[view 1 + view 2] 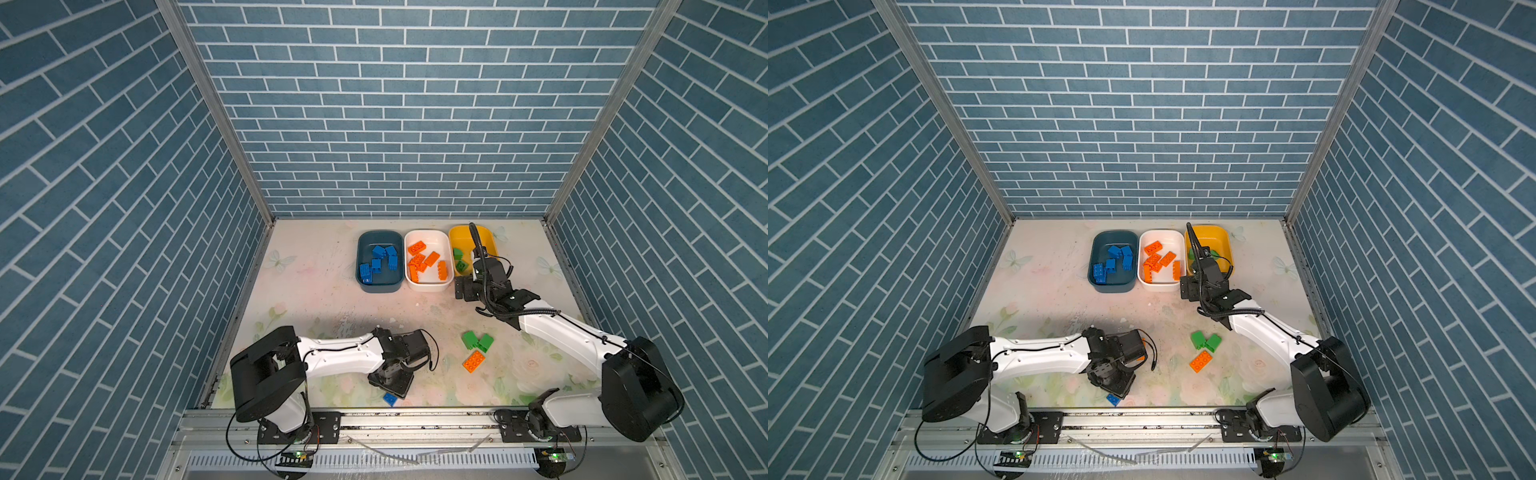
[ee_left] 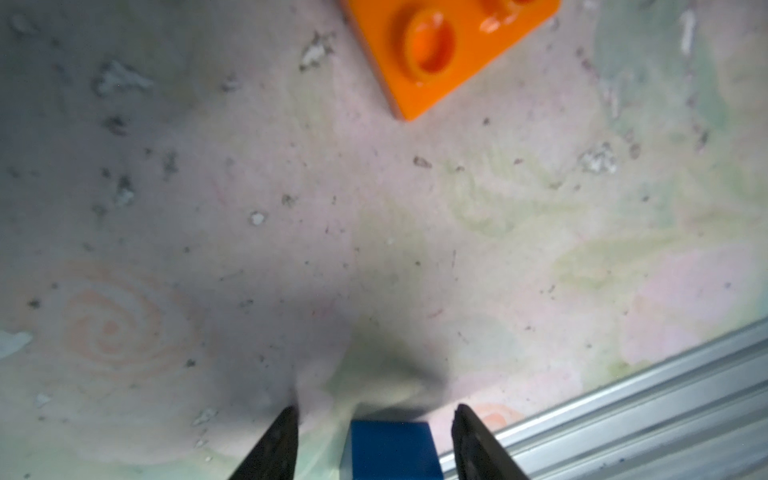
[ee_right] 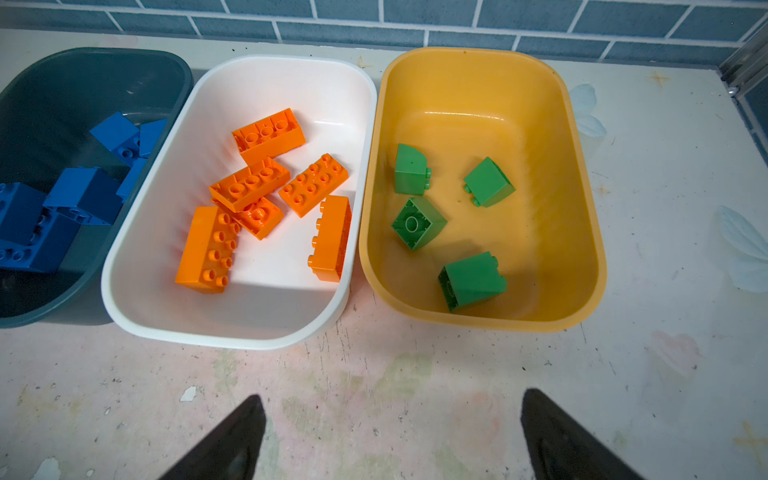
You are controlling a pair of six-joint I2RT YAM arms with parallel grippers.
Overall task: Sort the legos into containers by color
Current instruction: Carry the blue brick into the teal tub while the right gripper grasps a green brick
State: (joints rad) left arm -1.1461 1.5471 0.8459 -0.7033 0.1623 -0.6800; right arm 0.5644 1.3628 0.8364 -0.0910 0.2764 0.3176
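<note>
In both top views the left gripper (image 1: 392, 386) hangs over a lone blue brick (image 1: 390, 399) at the near edge, with two green bricks (image 1: 478, 340) and an orange brick (image 1: 473, 360) loose to its right. Left wrist view: jaws apart and holding nothing, the blue brick sits between them with gaps either side. Best to centre, go lower, close on the flat faces and mind the rail (image 2: 623, 415). Right wrist view: the right gripper (image 3: 390, 397) is wide and empty, just near of the white tub (image 3: 291, 83) and yellow tub (image 3: 478, 83).
</note>
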